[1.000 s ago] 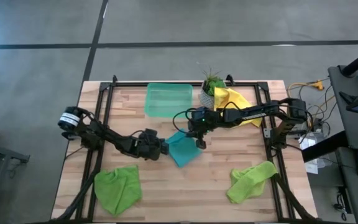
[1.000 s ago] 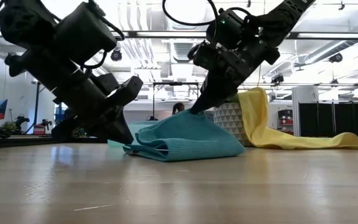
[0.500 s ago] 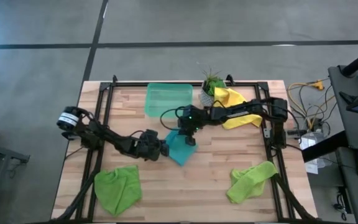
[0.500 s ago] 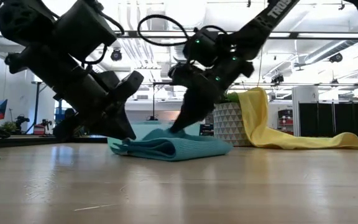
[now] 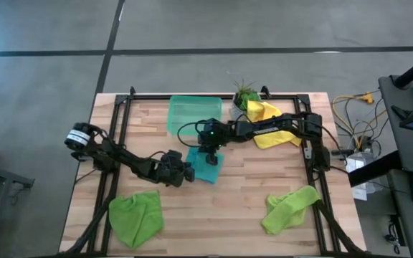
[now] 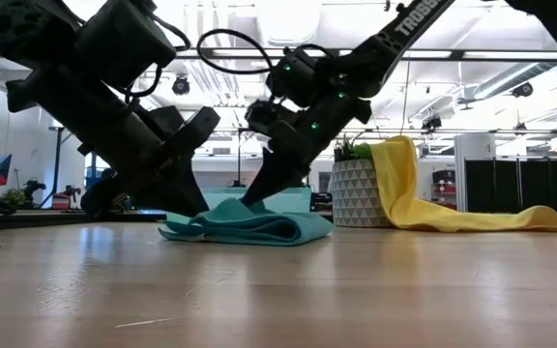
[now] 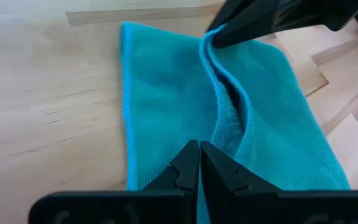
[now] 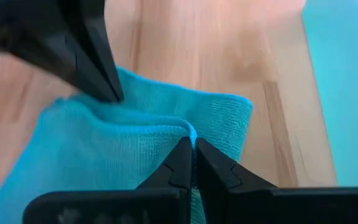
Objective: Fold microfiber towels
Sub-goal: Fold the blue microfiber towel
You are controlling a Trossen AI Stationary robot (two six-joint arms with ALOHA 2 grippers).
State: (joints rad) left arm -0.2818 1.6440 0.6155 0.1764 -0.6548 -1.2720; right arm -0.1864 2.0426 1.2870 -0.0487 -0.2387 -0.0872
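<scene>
teal towel (image 7: 166,118) lying on the wood table (image 7: 36,106), left gripper (image 7: 199,167) pinched onto its near edge, right gripper (image 7: 219,36) clamping the raised fold at 12 o'clock

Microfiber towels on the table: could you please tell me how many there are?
4: a teal towel at the centre, a yellow towel by the plant, and two lime green towels at the near-left and near-right corners.

Even, bright overhead illumination was recorded across the wooden table (image 5: 249,193), with only soft, faint shadows cast. In the low view, glare from ceiling light strips (image 6: 288,14) was noted, and both arms were rendered as backlit silhouettes. In the wrist views, the nearest fingers (image 7: 188,168) were rendered slightly soft.
</scene>
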